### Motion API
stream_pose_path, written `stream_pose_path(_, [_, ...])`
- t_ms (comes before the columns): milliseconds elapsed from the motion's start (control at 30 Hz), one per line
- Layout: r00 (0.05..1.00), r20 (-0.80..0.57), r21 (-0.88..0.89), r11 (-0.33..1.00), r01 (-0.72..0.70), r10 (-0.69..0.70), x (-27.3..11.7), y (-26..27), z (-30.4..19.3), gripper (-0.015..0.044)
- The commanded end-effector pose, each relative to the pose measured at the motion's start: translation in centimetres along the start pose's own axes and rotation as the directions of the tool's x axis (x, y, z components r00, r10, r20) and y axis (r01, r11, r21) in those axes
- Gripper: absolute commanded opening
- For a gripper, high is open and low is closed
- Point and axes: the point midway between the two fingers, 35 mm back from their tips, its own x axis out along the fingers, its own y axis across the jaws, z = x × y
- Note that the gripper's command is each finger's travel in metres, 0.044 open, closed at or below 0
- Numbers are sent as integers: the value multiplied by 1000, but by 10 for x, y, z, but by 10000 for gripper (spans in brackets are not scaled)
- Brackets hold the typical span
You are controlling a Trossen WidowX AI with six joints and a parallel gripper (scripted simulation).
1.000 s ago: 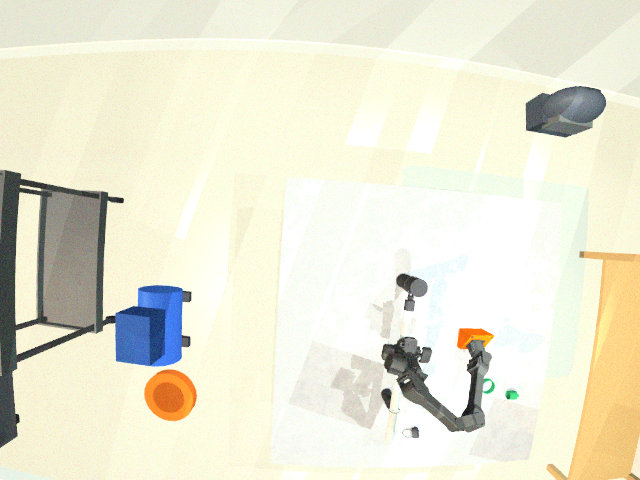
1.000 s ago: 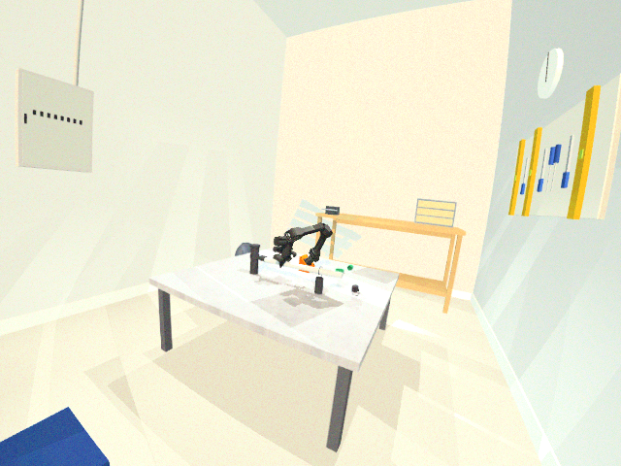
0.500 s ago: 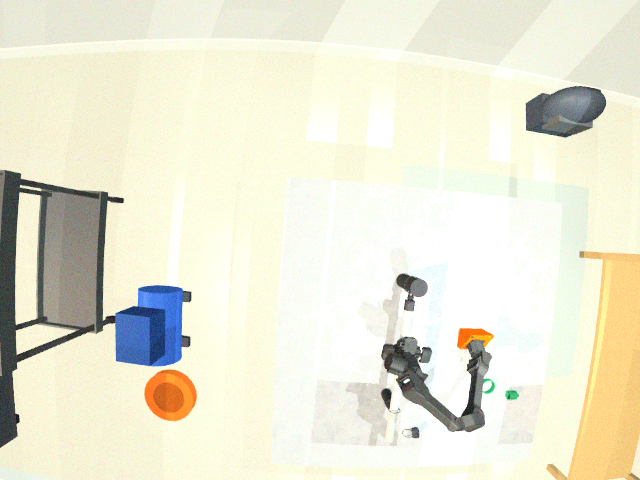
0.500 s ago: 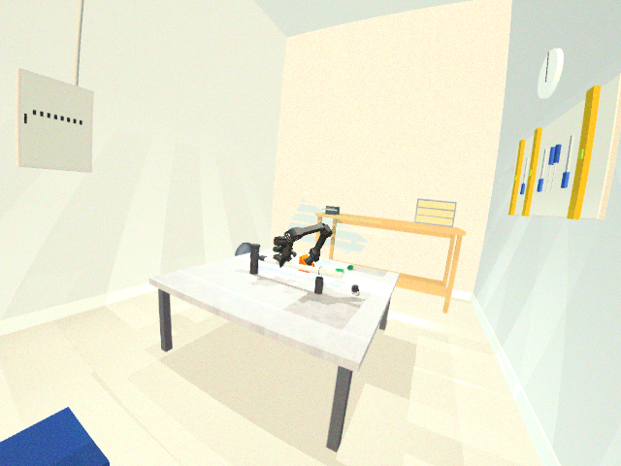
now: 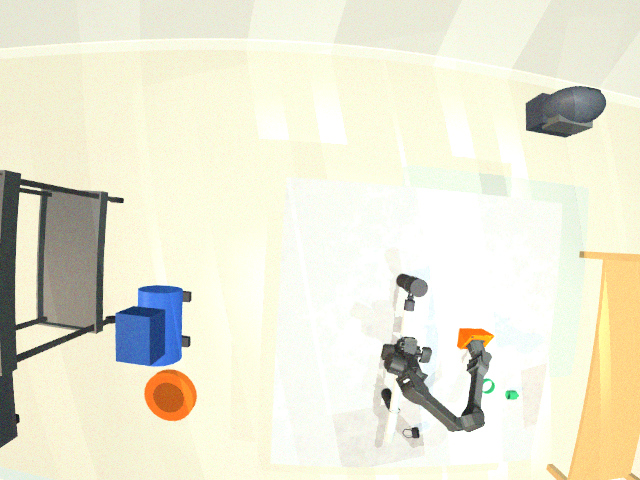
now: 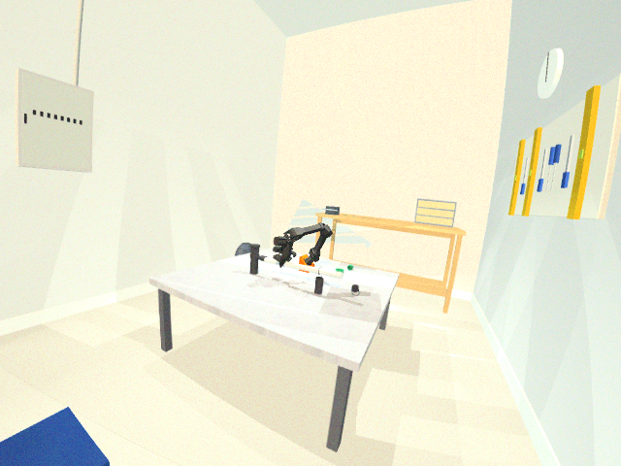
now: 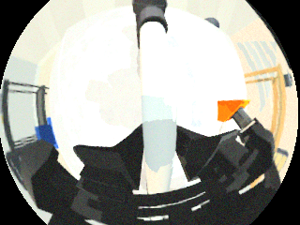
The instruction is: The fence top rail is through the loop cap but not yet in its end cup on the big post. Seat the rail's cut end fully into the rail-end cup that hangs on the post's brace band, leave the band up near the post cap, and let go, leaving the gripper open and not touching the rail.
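The black big post point(image 5: 416, 286) point(image 6: 254, 259) stands upright. Its rail-end cup point(image 5: 409, 304) point(image 6: 262, 257) point(image 7: 154, 20) faces the white rail point(image 5: 390, 429) point(image 6: 328, 272) point(image 7: 152, 70). In the wrist view the rail's far end meets the cup's mouth, in line with it; how deep it sits cannot be told. My gripper point(image 5: 405, 352) point(image 6: 283, 261) point(image 7: 156, 125) is shut on the rail, a finger on each side, between the posts. The rail's near part passes over the short black post point(image 5: 386, 397) point(image 6: 318, 285); its loop is barely visible. The brace band is too small to make out.
A loose black loop fitting point(image 5: 414, 432) point(image 6: 355, 288) lies beside the rail's near end. A green ring point(image 5: 492, 385) and a small green part point(image 5: 511, 394) point(image 6: 349, 267) lie near my arm. My orange base point(image 5: 471, 336) point(image 6: 303, 261) point(image 7: 228, 111) stands right of the rail.
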Motion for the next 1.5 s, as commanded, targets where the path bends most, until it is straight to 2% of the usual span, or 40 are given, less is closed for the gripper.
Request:
stream_pose_path(0, [1000,0,1,1000,-1,1,0,0,0,0])
stream_pose_path(1467, [1000,1,1,1000,-1,1,-5,-2,14,0])
